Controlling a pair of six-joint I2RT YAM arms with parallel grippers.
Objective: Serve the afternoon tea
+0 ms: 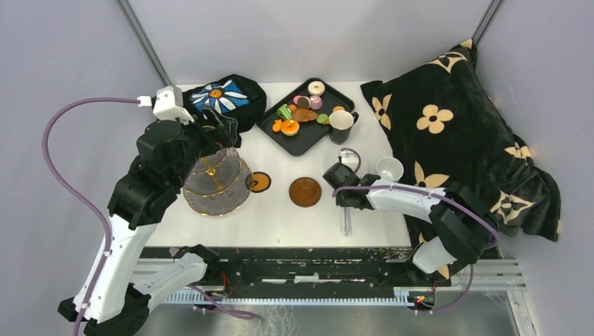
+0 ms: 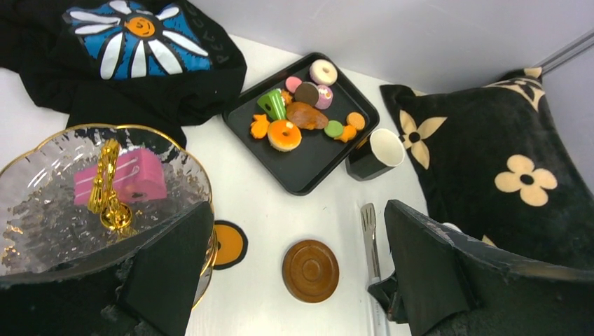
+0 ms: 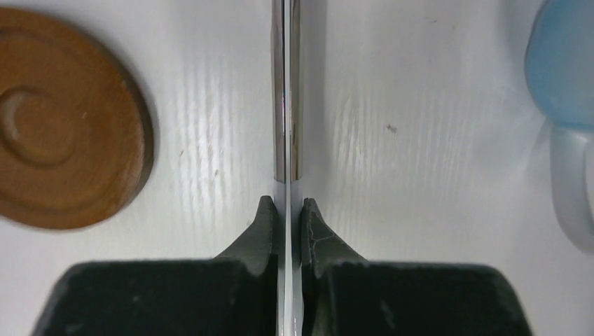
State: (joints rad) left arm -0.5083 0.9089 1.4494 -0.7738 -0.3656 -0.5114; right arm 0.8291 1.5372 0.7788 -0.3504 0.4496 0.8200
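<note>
The three-tier glass stand [image 1: 217, 183] stands at the left, with a pink toy cake [image 2: 129, 176] on its top tier [image 2: 42, 231]. My left gripper [image 1: 223, 134] hangs open and empty above the stand, as the left wrist view [image 2: 299, 210] shows. Several toy pastries [image 1: 294, 119] lie on a black tray [image 1: 302, 143]. A dark cup [image 1: 342, 126] stands by the tray's right corner. A light blue mug [image 1: 389, 168] and a brown saucer [image 1: 305, 191] sit mid-table. My right gripper [image 1: 342, 193] is shut on metal tongs [image 3: 287, 91] low at the table [image 1: 345, 222].
A second saucer, orange with a black rim [image 1: 260, 182], lies beside the stand. The black flower cloth [image 1: 223, 96] lies behind the stand. The black blanket with tan flowers [image 1: 455, 133] fills the right side. The saucer [image 3: 56, 126] and mug [image 3: 571, 161] flank the tongs.
</note>
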